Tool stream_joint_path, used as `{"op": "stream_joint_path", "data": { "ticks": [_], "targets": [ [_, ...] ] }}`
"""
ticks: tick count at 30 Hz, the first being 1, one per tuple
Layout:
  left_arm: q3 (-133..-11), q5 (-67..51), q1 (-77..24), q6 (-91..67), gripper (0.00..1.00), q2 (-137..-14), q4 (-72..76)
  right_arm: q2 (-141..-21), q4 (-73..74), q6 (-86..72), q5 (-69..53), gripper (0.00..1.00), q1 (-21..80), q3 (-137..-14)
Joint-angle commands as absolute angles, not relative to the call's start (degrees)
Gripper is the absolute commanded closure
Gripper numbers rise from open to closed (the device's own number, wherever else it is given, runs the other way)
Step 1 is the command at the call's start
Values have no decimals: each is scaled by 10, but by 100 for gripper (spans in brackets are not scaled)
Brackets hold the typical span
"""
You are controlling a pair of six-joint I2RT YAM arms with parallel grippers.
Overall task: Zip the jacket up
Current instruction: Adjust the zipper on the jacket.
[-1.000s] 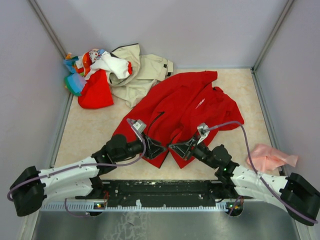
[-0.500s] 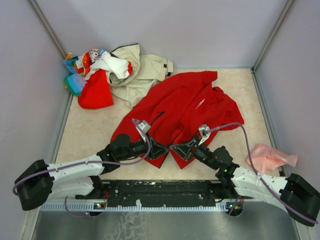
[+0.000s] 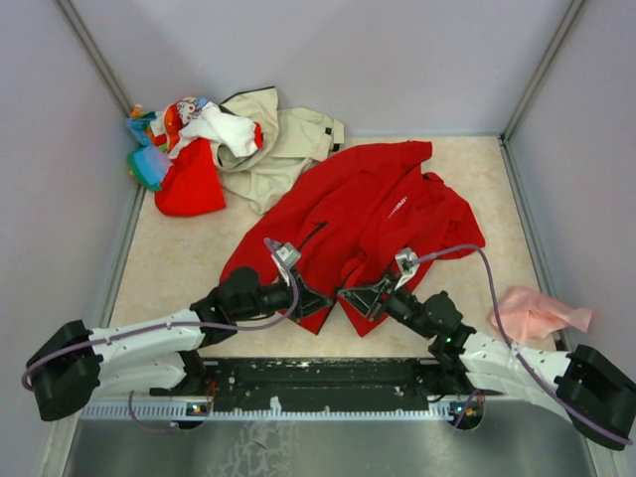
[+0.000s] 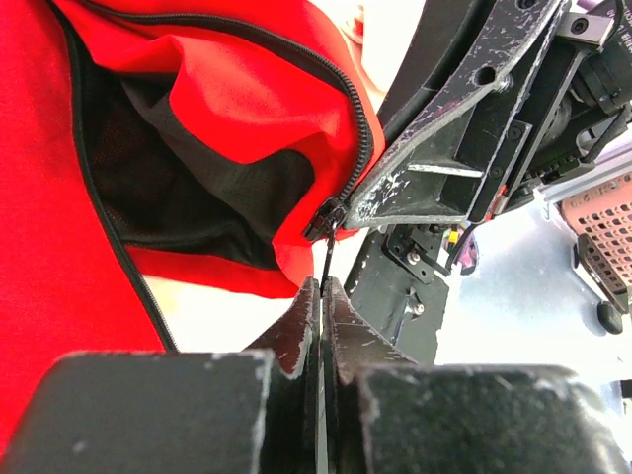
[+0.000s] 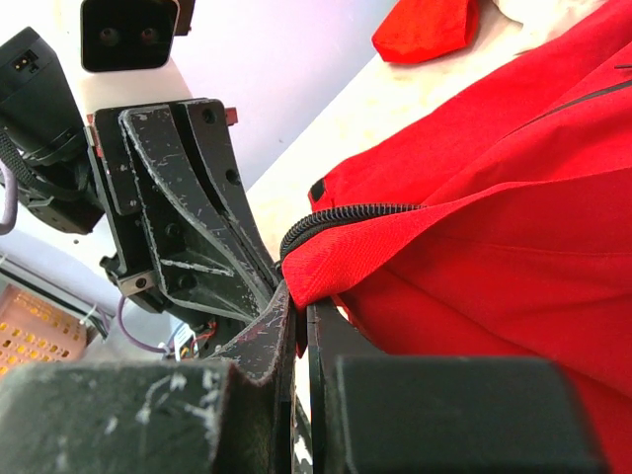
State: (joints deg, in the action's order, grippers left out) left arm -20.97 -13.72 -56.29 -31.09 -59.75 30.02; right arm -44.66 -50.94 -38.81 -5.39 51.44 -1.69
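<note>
The red jacket (image 3: 383,204) lies spread across the middle of the table, front open, with its black mesh lining (image 4: 188,188) showing. My left gripper (image 3: 320,299) (image 4: 323,286) is at the near hem, shut on the thin black zipper pull (image 4: 325,259) that hangs from the slider (image 4: 327,214). Facing it, tip to tip, my right gripper (image 3: 344,294) (image 5: 300,302) is shut on the red hem corner (image 5: 326,262), just below the end of the black zipper teeth (image 5: 346,212). The jacket's white chest logo (image 3: 398,205) faces up.
A beige jacket (image 3: 288,139) and a heap of mixed clothes (image 3: 184,149) lie at the back left. A pink cloth (image 3: 537,313) lies at the right near edge. Grey walls (image 3: 60,149) enclose the table on three sides.
My left gripper has edged right toward the hem and closed on the zipper pull. The right gripper has kept its hold and place.
</note>
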Motion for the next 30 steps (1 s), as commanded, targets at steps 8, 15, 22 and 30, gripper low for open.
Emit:
{"op": "stream_joint_path", "data": {
  "ticks": [8,15,22,30],
  "targets": [
    [-249,-120,-563,-288,100,-592,143,-420,-552,-382,-39,100,502,-18],
    [-279,-142,-563,-291,96,-623,118,-421,-542,-380,-44,100,500,-18],
    [-323,3,-562,-294,100,-624,-10,-396,-513,-376,-55,100,490,-16],
    [-339,-10,-562,-277,100,-611,-47,-358,-479,-372,-48,100,477,-12]
  ]
}}
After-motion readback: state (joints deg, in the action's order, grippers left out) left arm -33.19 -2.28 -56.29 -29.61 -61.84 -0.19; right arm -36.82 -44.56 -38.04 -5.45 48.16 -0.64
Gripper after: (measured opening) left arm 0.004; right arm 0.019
